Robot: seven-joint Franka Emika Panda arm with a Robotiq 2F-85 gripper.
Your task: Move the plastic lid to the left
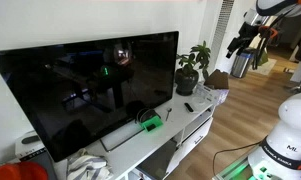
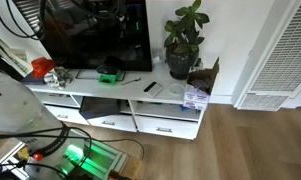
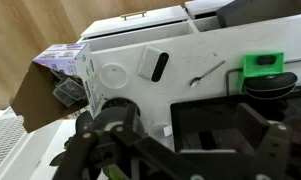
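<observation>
1. Hovering above the white worktop (image 3: 190, 45), the gripper (image 3: 180, 150) fills the wrist view's lower edge; its jaws stand apart, empty.
2. Beyond it, the round plastic lid (image 3: 114, 76) lies flat on the worktop, between the cardboard box (image 3: 35, 95) and the black remote (image 3: 159, 67).
3. Farther along sits a green object (image 3: 262, 66).

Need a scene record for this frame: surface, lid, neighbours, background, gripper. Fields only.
surface: white cabinet, drawers shut
lid: plastic lid, round, white, lying flat on the cabinet top, nothing touching it
neighbours: black remote beside the lid; green object further along; cardboard box at the cabinet end
background: TV, potted plant
gripper: gripper in the air, well away from the cabinet; open
</observation>
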